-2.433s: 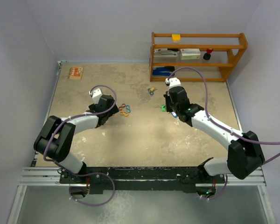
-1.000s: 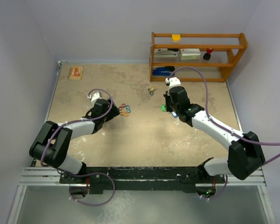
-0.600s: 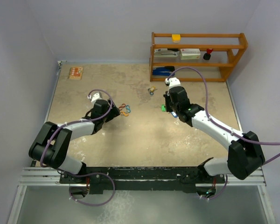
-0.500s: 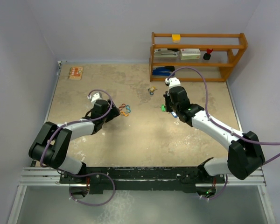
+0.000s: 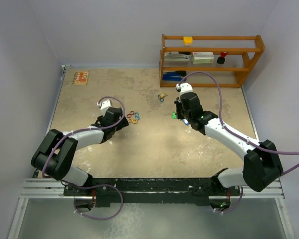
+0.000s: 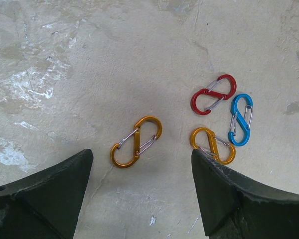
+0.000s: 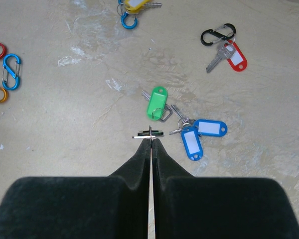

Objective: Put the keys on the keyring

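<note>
Left wrist camera: left gripper (image 6: pixel 140 158) spread wide and holding nothing, its fingers (image 6: pixel 45 191) low at either side of an orange clip (image 6: pixel 136 148) that lies flat on the table (image 6: pixel 65 59), clear of both. To the right, a tight group: red clip (image 6: pixel 213 94), blue clip (image 6: pixel 240 119), second orange clip (image 6: pixel 213 145), the last just beside the right-hand finger. The S-shape and wire gates of the clips read plainly from this camera.

Top external: the same clips are reduced to a small coloured knot at the tip of the left arm. Toward centre, well back on the table, yellow-tagged key (image 5: pixel 163 95). Green-tagged key (image 5: pixel 174 115) shows as a speck against the right arm's wrist; how that arm's jaws stand cannot be told from above. Wooden shelf (image 5: pixel 212 59) at back right, seen in this view alone.

Right wrist camera: three of the clips at the far left edge. Yellow-tagged key at the top edge, hung on a blue carabiner (image 7: pixel 125 21). Right gripper (image 7: pixel 150 143) pressed together, pinching a thin metal keyring (image 7: pixel 148 135) edge-on at the tips. Green-tagged key just beyond the tips, two blue-tagged keys (image 7: pixel 191 143) close on its right. Farther right and back, red-tagged key (image 7: pixel 235 56) joined to a black clip (image 7: pixel 217 35)
</note>
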